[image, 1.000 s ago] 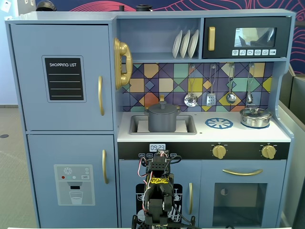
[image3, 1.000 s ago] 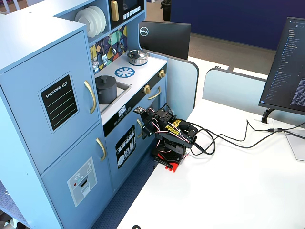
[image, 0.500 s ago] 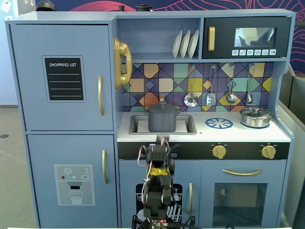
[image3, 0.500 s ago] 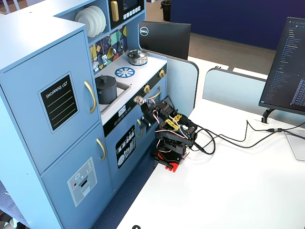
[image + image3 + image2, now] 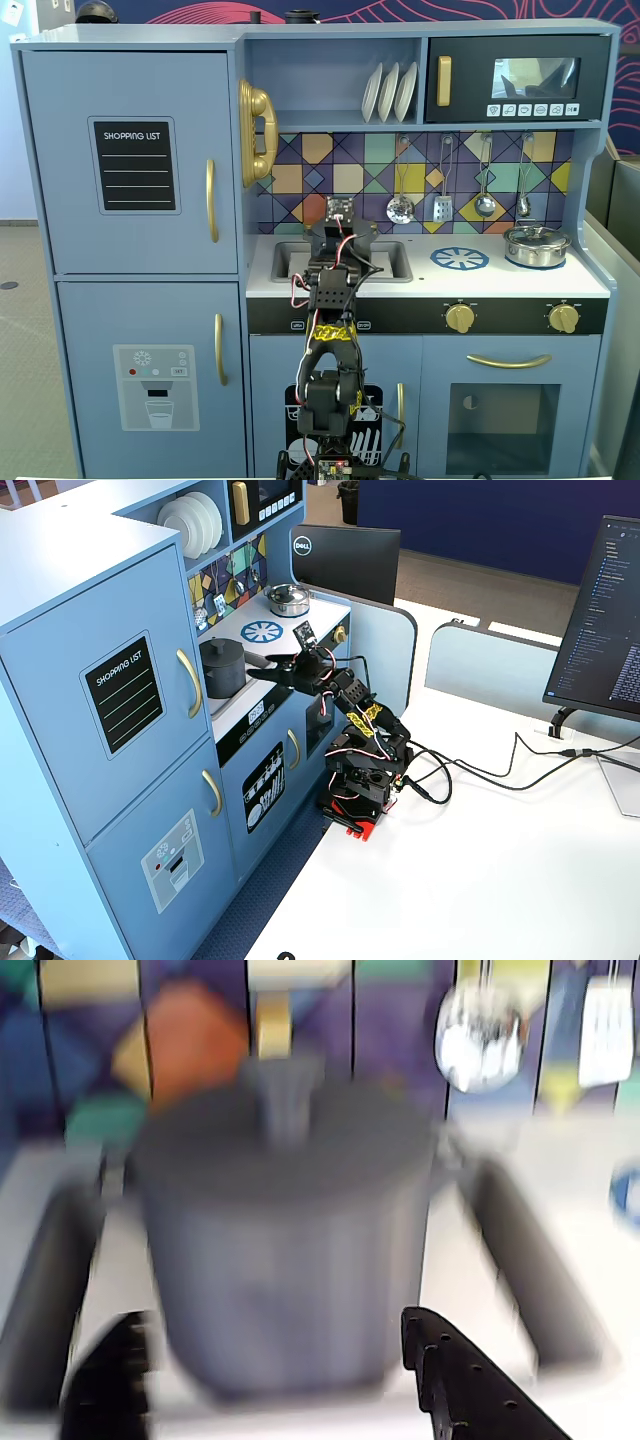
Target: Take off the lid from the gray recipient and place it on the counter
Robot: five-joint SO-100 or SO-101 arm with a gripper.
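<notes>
**Gray pot still lidded in the sink, gripper open in front of it**

Matte dark-gray, the lid [image 5: 285, 1140] sits flat on top of the gray recipient [image 5: 285, 1280], its small central knob standing upright; the wrist view is blurred, but lid and pot rims look flush. In a fixed view the same lid [image 5: 221, 644] caps the pot [image 5: 222, 670], which stands in the sink cut-out [image 5: 520, 1260] at the left part of the counter [image 5: 500, 280], close against the tall fridge section. From the front fixed view the pot is hidden behind the arm.

The gripper [image 5: 270, 1380] hangs just near of the pot, level with its lower wall. Its two fingers [image 5: 470, 1380] are spread wide, one at each lower corner of the wrist view, with the pot between and beyond them; nothing is held, and I cannot tell whether either finger touches the pot. In a fixed view the gripper [image 5: 265, 664] reaches out over the counter's near edge toward the pot.

To the right on the counter lies the printed blue burner [image 5: 460, 258], and farther right a shiny silver pot [image 5: 536, 246] with its own lid. Utensils [image 5: 400, 208] hang on the patterned tile backsplash [image 5: 350, 170] behind. The arm's base [image 5: 358, 790] stands on the white bench [image 5: 480, 880] with cables trailing to the right.
</notes>
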